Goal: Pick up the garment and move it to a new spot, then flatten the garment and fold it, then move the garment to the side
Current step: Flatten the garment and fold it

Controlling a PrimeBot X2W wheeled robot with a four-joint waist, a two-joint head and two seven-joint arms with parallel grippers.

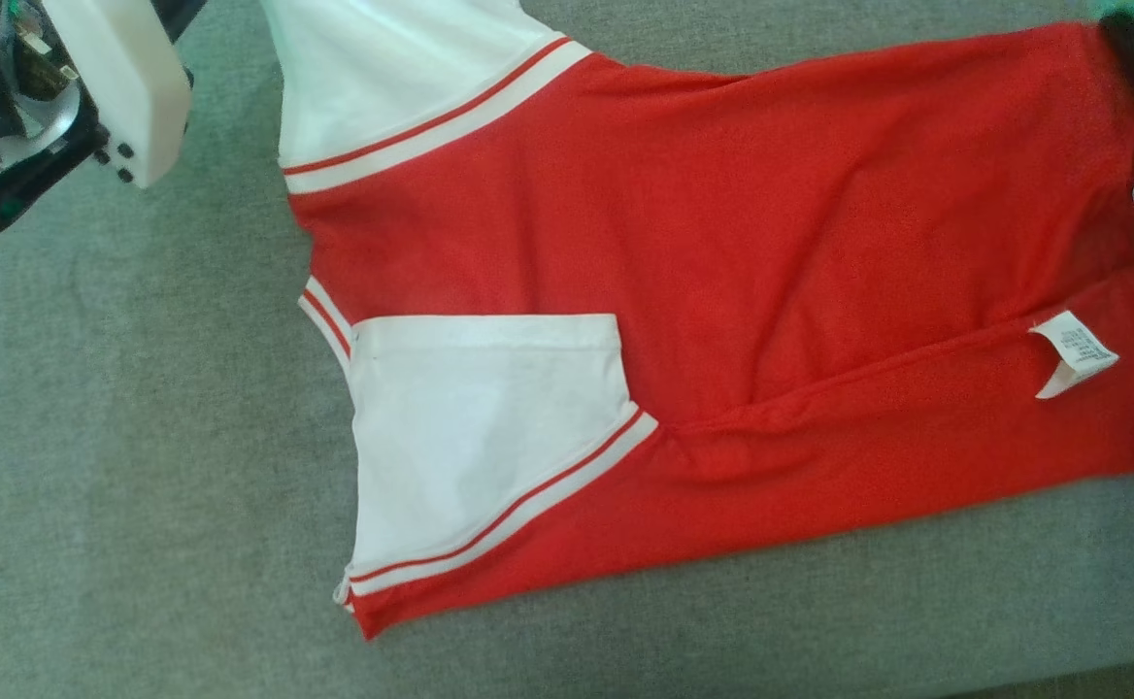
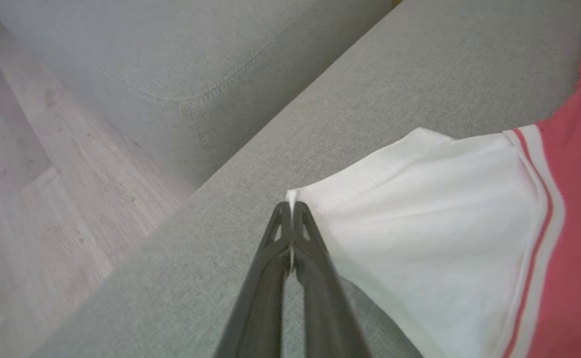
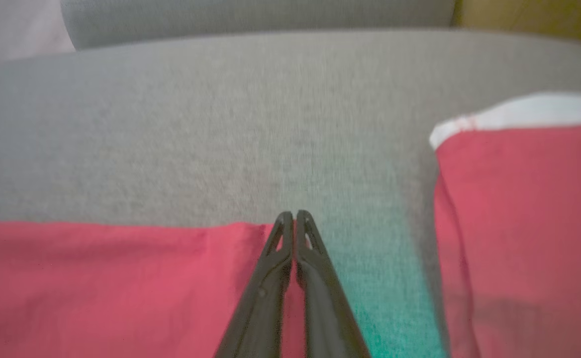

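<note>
The red-and-white garment (image 1: 722, 243) lies spread on the grey cushion (image 1: 120, 437). The left gripper (image 2: 290, 205) pinches its white sleeve (image 2: 420, 223) corner (near the cushion's edge); the right gripper (image 3: 293, 214) is clamped on its red hem (image 3: 121, 278).

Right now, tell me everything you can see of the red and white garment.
The garment is a red, knit-looking top with white sleeves edged in red-and-white striped trim. A white care label shows beside a long fold in the body. The top lies mostly flat and softly wrinkled on the grey cushion. The left hand is shut on a white sleeve corner, and the right hand is shut on a red edge.
</note>
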